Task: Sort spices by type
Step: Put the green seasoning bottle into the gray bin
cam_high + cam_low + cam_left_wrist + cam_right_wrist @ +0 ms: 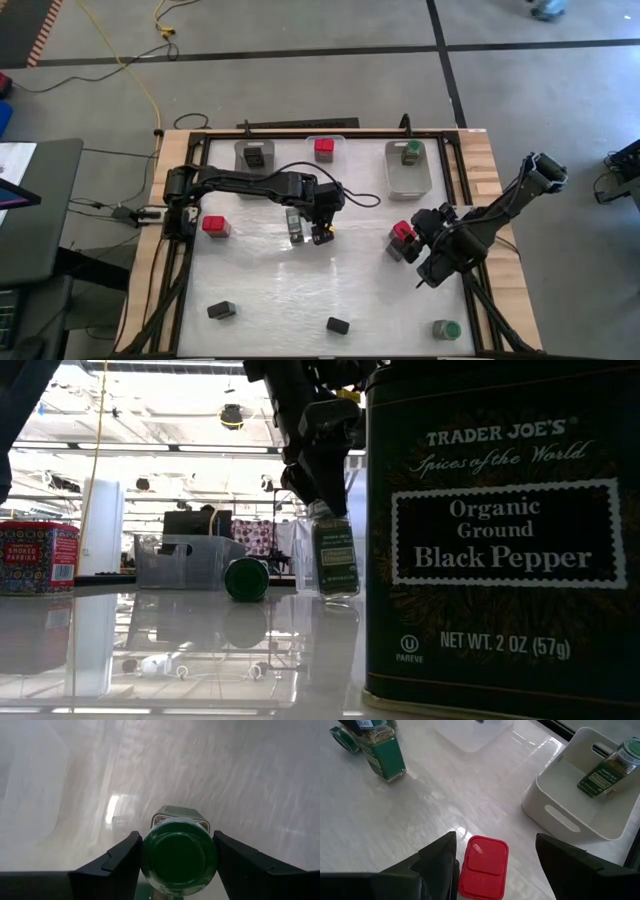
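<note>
Green-lidded jar [179,856] between spread left gripper [177,862] fingers, arm reaching mid-table, right gripper [496,862] spread over red box [483,866]

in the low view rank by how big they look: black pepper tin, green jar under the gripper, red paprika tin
1. black pepper tin, largest only because it is nearest the camera
2. red paprika tin
3. green jar
The last two look close, and depth leaves true size unsure.
</note>
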